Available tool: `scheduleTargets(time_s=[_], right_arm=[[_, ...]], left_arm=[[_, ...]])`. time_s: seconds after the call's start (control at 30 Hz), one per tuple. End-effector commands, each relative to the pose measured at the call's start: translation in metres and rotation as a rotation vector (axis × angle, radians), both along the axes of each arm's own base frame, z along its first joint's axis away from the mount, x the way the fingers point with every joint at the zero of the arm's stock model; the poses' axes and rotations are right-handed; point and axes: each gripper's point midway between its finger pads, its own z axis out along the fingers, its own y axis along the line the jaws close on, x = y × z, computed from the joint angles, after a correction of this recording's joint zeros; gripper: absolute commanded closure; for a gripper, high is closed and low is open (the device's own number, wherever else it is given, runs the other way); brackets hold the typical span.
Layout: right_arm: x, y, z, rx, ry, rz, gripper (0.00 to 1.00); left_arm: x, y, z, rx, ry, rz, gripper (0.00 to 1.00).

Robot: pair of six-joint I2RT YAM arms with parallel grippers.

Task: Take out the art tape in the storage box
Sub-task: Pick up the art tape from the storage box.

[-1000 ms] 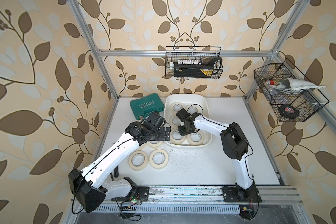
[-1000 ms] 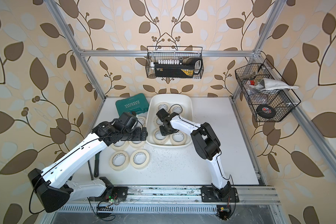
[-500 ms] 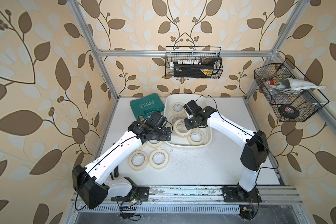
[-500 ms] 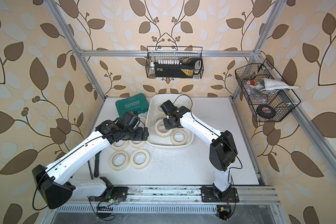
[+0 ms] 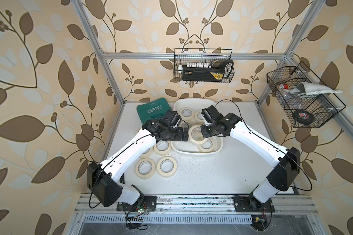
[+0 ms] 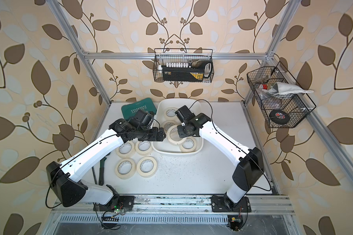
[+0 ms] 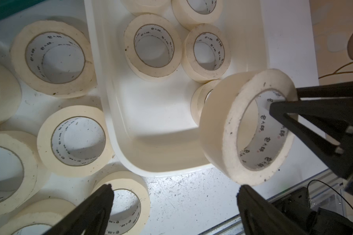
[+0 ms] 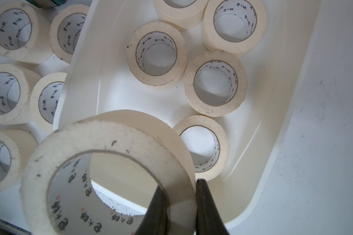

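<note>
The white storage box (image 5: 196,153) stands at the back middle of the table, with several cream art tape rolls (image 5: 186,112) lying flat in it. My right gripper (image 5: 204,132) is shut on the wall of one roll (image 8: 110,168), one finger inside the ring and one outside. It holds that roll (image 5: 196,134) tilted above the box's front part. My left gripper (image 5: 184,134) stands open over the box's left rim, just left of the lifted roll (image 7: 249,126), with nothing between its fingers (image 7: 102,195). Several more rolls (image 6: 147,166) lie on the table left of the box.
A teal tool case (image 5: 153,110) lies behind my left gripper. Black wire baskets hang on the back wall (image 5: 203,69) and the right frame (image 5: 302,99); the right one holds a black tape roll (image 5: 301,117). A dark hand tool (image 6: 102,168) lies under my left arm.
My right gripper has lifted a roll off the box floor and brought it a little to the right, with its elbow swinging out to the right. My left arm has shifted to the right.
</note>
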Motion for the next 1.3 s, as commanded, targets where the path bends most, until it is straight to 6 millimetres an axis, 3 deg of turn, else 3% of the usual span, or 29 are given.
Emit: scheduleTargets(time_s=[0.0,0.4,0.53,0.8,0.93,1.1,1.27], right_arm=[[-0.005,-0.004,0.012,0.033,-0.029,-0.022,1.00],[-0.014,-0.009,0.013,0.049,-0.025,-0.032,0.98],[-0.016,-0.011,0.011,0.044,-0.022,-0.033,0.98],[-0.019,-0.013,0.011,0.044,-0.020,-0.034,0.94],[-0.021,-0.013,0.016,0.066,-0.024,-0.045,0.75],[-0.028,-0.010,0.037,0.145,-0.068,-0.027,0.53],[-0.035,-0.013,0.064,0.217,-0.142,-0.007,0.41]], left_arm=[[0.012,-0.020,0.013,-0.064,-0.007,-0.027,0.02],[0.027,-0.049,-0.006,0.037,0.023,-0.035,0.10],[0.030,-0.060,-0.009,0.061,0.016,-0.056,0.18],[0.030,-0.066,-0.015,0.072,0.025,-0.067,0.66],[0.028,-0.065,-0.013,0.066,0.026,-0.069,0.77],[0.019,-0.064,-0.008,0.042,0.032,-0.087,0.86],[0.009,-0.057,-0.002,0.033,0.026,-0.117,0.90]])
